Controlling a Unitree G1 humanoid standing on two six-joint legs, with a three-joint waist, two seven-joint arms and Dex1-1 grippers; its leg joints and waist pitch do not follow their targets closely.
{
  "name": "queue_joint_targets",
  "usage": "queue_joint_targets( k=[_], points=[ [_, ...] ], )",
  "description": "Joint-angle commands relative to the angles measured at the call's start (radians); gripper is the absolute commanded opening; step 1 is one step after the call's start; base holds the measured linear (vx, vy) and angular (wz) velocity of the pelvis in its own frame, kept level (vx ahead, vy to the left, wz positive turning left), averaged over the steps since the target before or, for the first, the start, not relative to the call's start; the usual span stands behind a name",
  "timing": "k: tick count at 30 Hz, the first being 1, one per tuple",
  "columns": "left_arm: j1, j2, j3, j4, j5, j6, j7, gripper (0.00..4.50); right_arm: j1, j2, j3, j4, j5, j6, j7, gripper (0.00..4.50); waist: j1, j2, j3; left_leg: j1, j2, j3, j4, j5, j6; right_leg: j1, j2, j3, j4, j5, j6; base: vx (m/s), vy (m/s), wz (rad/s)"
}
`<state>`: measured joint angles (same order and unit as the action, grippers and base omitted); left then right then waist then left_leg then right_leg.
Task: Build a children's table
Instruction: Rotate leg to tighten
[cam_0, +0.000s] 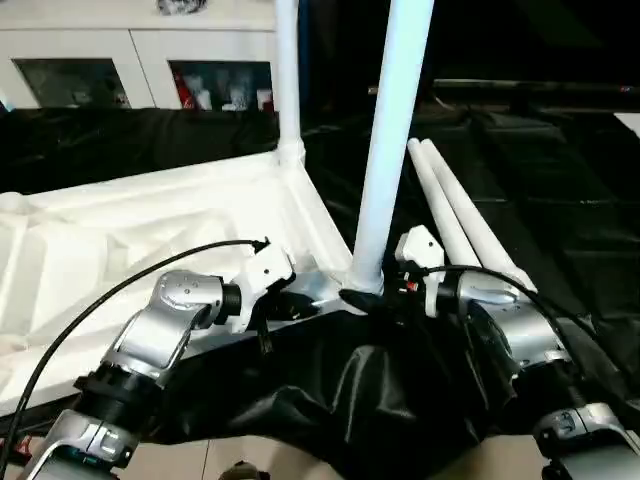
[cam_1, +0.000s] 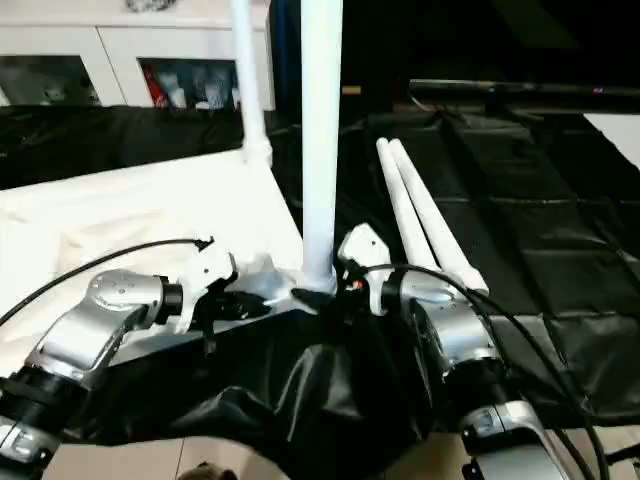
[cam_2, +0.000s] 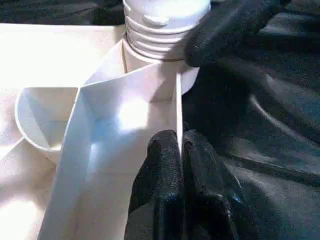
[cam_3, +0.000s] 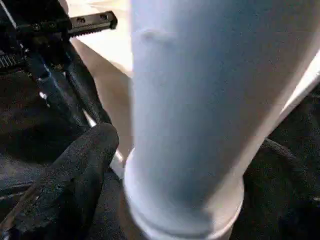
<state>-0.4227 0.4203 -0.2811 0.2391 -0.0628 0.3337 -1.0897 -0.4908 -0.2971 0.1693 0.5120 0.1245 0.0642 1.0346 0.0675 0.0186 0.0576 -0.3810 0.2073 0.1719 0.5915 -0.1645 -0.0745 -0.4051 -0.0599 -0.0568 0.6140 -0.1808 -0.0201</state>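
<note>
Pinching rim of inverted white ribbed plastic tabletop (cam_0: 120, 230) with left gripper (cam_2: 179, 150); clasping white tapered tube leg (cam_0: 385, 150), frame centre, with right gripper (cam_3: 175, 165). Risking cross-threading if tilting.

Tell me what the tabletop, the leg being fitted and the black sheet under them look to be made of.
Tabletop: likely moulded plastic, white, smooth; thin ribs and walls on its underside suggest it.
Leg: probably the same plastic, a matte tube with moulded threads at its base.
Black sheet: seemingly thin plastic film or coated fabric; it is glossy and creased.
</note>
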Motion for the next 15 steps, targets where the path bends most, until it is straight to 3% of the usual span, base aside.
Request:
queue_joint_targets(
  k=[1,15],
  points=[
    [-0.008,-0.006,-0.003,-0.056,-0.044,-0.024,-0.032,0.00,-0.002,-0.004,0.008,-0.016,0.018,0.017,0.012,3.88,0.001,-0.004,-0.072,0.016,0.021,-0.001,-0.063,-0.203,0.046,0.051,-0.066,0.042,-0.071,-0.185,-0.213,0.000,0.000,0.00],
    [-0.002,0.007,0.001,-0.055,-0.040,-0.019,-0.043,0.00,0.003,-0.004,0.012,-0.021,0.019,0.041,0.041,2.80,0.015,-0.003,-0.073,0.017,0.021,-0.001,-0.062,-0.183,0.044,0.051,-0.066,0.041,-0.067,-0.164,-0.210,0.000,0.000,0.00]
  ],
)
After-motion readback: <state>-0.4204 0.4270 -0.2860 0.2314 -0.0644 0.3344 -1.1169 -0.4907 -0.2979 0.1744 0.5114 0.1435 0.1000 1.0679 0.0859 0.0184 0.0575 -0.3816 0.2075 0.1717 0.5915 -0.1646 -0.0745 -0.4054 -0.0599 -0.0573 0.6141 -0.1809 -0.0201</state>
